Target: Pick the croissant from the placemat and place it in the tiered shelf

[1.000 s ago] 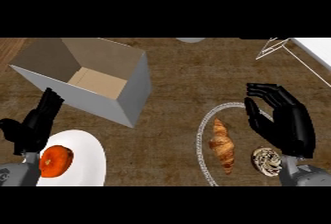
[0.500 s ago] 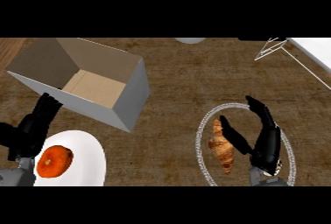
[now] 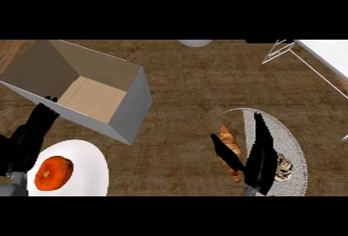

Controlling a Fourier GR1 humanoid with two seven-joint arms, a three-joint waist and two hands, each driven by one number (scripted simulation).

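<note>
1. Head view, containers: a grey open-topped box [image 3: 102, 87] with a tan cardboard-coloured floor sits at about ten o'clock on the counter; nothing shows inside it. At seven o'clock a white plate [image 3: 92, 159] carries a round orange fruit [image 3: 54, 173].
2. At four o'clock lies an oval grey placemat [image 3: 292, 147] with a pale rim. The croissant [image 3: 229, 143] rests at its nine o'clock edge, long and golden-brown with ridged layers. A small pale swirled item [image 3: 283, 167] lies on the mat just to the croissant's three o'clock side.
3. The right hand [image 3: 257, 159] is over the mat, edge-on, fingers [image 3: 262, 133] straight and pointing to twelve o'clock, thumb [image 3: 224, 152] spread toward nine o'clock. The croissant sits between thumb and fingers; the digits are not curled round it, and the thumb hides its lower part.
4. The left hand [image 3: 27, 138] shows at the eight o'clock edge, fingers straight and pointing up at the left part of the box's near wall, holding nothing.
5. At one o'clock a thin wire frame and white panel of the tiered shelf [image 3: 299, 55] reach in from the corner, well apart from the mat.
6. The counter [image 3: 190, 101] is brown with a rough, woven-looking grain.
</note>
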